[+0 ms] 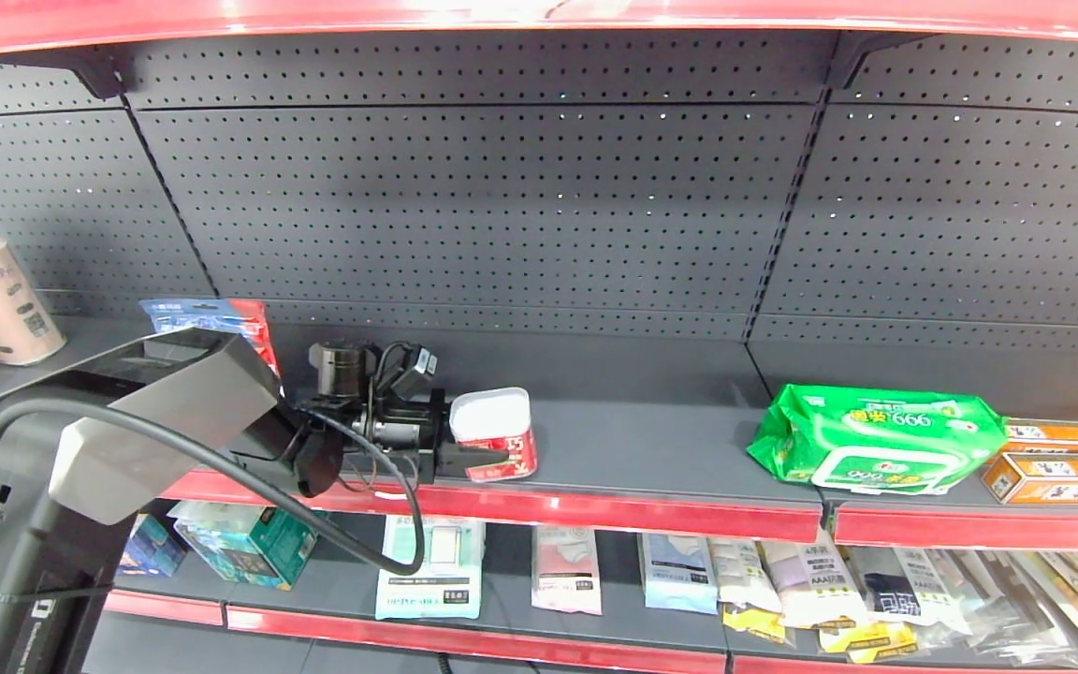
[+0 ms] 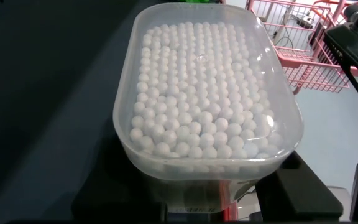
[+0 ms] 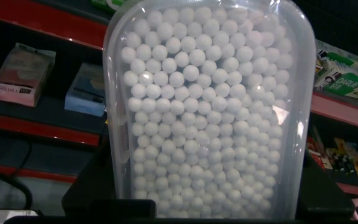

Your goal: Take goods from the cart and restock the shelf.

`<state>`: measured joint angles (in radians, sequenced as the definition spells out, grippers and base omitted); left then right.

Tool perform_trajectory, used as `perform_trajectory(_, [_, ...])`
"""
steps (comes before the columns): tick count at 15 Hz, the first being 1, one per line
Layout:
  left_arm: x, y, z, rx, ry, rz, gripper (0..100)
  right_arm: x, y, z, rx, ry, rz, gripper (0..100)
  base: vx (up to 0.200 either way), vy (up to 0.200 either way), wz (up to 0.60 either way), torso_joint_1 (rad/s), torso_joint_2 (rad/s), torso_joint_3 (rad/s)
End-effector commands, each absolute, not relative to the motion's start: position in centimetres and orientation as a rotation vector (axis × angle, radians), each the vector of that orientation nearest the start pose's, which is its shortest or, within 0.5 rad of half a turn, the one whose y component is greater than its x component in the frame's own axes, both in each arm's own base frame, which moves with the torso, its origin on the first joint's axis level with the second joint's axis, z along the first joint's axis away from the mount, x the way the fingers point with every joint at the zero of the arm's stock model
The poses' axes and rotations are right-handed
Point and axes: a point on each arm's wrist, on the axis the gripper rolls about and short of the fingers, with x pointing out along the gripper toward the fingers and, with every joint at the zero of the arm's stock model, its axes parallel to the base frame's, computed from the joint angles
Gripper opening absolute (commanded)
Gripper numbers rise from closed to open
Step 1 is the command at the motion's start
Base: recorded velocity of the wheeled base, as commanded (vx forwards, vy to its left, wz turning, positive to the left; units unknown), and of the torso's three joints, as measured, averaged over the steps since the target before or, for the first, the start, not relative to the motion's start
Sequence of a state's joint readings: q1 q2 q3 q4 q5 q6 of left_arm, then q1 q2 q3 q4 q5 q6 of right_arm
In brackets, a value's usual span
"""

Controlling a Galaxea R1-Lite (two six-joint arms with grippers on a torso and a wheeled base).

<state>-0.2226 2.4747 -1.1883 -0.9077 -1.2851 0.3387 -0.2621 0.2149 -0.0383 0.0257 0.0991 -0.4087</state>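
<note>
Tub of white beads (image 1: 494, 423): at the front edge of the shelf (image 1: 651, 449), with a green wipes pack (image 1: 876, 438) well apart at its 3 o'clock. The left gripper (image 1: 481, 457) pinches its lower sides. We judge it light, stiff-walled and slick, best held low across the narrow sides. The right gripper (image 3: 207, 208) clamps a second tub (image 3: 204, 106).

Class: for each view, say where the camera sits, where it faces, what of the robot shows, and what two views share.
Head view: on the head, facing forward and down at the shelf; left gripper shows, holding the tub of beads.
Left wrist view: on that wrist, looking past the tub toward the pink cart.
Right wrist view: on that wrist, facing a second tub in the right gripper, shelves behind.
Shared: head and left wrist views show the tub of beads.
</note>
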Motion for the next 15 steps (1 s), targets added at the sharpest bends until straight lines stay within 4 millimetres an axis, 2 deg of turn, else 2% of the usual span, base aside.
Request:
perform_trajectory(1, [42.31, -11.37, 0.48, 0.056, 0.108, -1.514, 0, -0.67, 0.41, 8.70, -0.369, 0.229, -0.119, 0, 0.000, 0.000, 0.00, 0.000, 0.00, 0.000])
perform_trajectory(15, [42.40, -10.91, 0.44, 0.053, 0.111, -1.503, 0, -0.74, 0.43, 8.69, -0.381, 0.223, -0.119, 0, 0.000, 0.000, 0.00, 0.000, 0.00, 0.000])
